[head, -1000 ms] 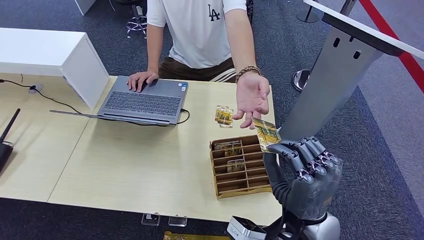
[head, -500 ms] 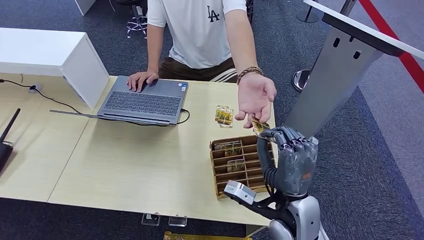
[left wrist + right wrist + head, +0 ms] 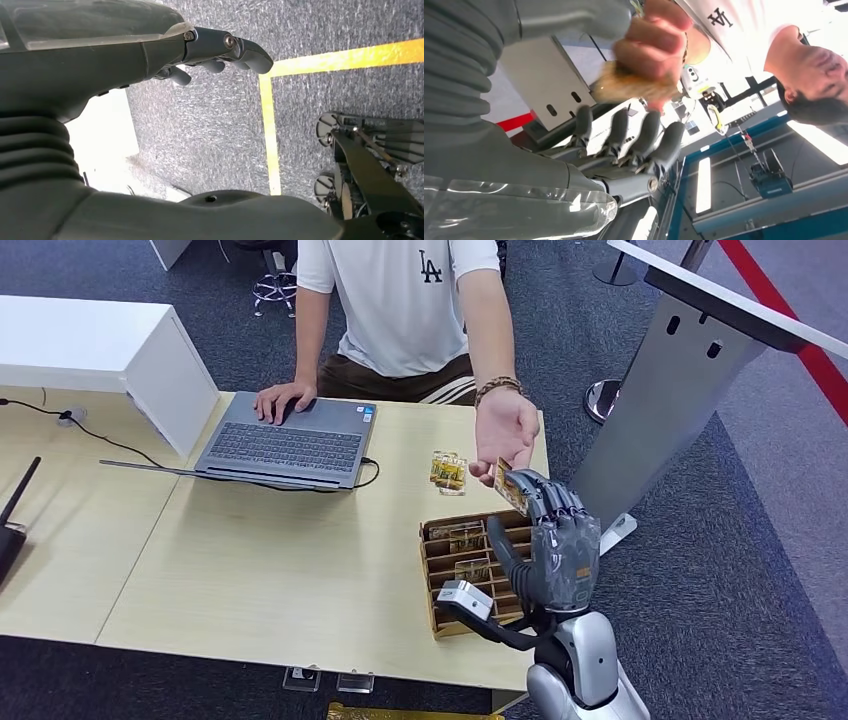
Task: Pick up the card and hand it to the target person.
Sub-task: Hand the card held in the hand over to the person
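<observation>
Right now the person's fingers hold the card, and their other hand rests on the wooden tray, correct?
Not quite. The head view shows the person's other hand resting on the laptop, not the wooden tray. The person's fingers do hold the card.

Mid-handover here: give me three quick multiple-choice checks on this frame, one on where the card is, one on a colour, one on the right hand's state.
1. Where is the card?
A. in the wooden organizer
B. in the person's fingers
C. on the laptop

2. What colour is the person's T-shirt?
A. white
B. red
C. black

3. What is the right hand doing?
A. hanging empty
B. resting on the table
C. raised with its fingers open

Answers: B, the card is in the person's fingers. A, white with a dark logo. C, the fingers are open and the person holds the card.
</observation>
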Tool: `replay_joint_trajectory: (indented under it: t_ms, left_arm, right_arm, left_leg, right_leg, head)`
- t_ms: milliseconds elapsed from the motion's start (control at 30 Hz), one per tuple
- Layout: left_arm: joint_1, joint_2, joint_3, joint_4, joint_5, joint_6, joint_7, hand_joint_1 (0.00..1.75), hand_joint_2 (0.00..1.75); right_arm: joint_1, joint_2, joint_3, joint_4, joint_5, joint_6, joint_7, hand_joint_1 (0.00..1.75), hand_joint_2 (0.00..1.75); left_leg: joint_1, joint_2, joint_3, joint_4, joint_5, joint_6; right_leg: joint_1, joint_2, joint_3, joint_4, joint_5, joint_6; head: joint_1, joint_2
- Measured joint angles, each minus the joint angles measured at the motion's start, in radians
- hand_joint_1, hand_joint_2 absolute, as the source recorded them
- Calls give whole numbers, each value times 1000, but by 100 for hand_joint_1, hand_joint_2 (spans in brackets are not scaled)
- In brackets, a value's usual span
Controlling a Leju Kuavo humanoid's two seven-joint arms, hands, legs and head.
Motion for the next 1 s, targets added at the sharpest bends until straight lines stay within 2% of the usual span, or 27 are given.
replay_joint_trajectory:
  t_ms: [67, 133, 200, 300, 367, 400, 467, 667, 1000]
  left_arm:
    - [0, 0, -1, 0, 4, 2, -1, 0, 0]
    - [0, 0, -1, 0, 15, 8, -3, 0, 0]
    - [0, 0, -1, 0, 27, 17, -2, 0, 0]
    - [1, 0, -1, 0, 40, 26, 6, 0, 0]
    - [1, 0, -1, 0, 46, 31, 14, 0, 0]
    - [1, 0, -1, 0, 50, 33, 18, 0, 0]
    - [2, 0, -1, 0, 55, 37, 23, 0, 0]
    - [2, 2, 1, 0, 65, 44, 25, 0, 0]
    - [4, 7, 2, 0, 68, 47, 25, 0, 0]
  right_arm:
    - [-5, 0, 4, 12, -20, 1, 4, 0, 175]
    - [-8, -1, 10, 21, -136, 23, -19, 0, 175]
    - [-8, -1, 14, 26, -411, 90, -78, 0, 175]
    - [-5, -3, 15, 27, -988, 258, -161, 0, 175]
    - [2, -7, 12, 27, -1302, 373, -177, 0, 175]
    - [6, -11, 10, 27, -1417, 416, -176, 0, 175]
    - [15, -23, 8, 25, -1544, 459, -168, 0, 175]
    - [51, -82, 6, 2, -1609, 458, -89, 0, 175]
    - [132, -184, -35, -82, -1511, 401, 15, 0, 175]
  left_leg:
    - [0, 0, 0, 0, 0, 0]
    - [0, 0, 0, 0, 0, 0]
    - [0, 0, 0, 0, 0, 0]
    - [0, 0, 0, 0, 0, 0]
    - [0, 0, 0, 0, 0, 0]
    - [0, 0, 0, 0, 0, 0]
    - [0, 0, 0, 0, 0, 0]
    - [0, 0, 0, 0, 0, 0]
    - [0, 0, 0, 0, 0, 0]
  right_leg:
    - [0, 0, 0, 0, 0, 0]
    - [0, 0, 0, 0, 0, 0]
    - [0, 0, 0, 0, 0, 0]
    - [0, 0, -1, 0, 0, 0]
    - [0, 0, -1, 0, 0, 0]
    - [0, 0, -1, 0, 0, 0]
    - [0, 0, -1, 0, 0, 0]
    - [0, 0, -1, 0, 0, 0]
    - [0, 0, -1, 0, 0, 0]
  head:
    - [0, 0]
    - [0, 0]
    - [-1, 0]
    - [-1, 0]
    - [-1, 0]
    - [-1, 0]
    - [-1, 0]
    - [0, 0]
    - [-1, 0]
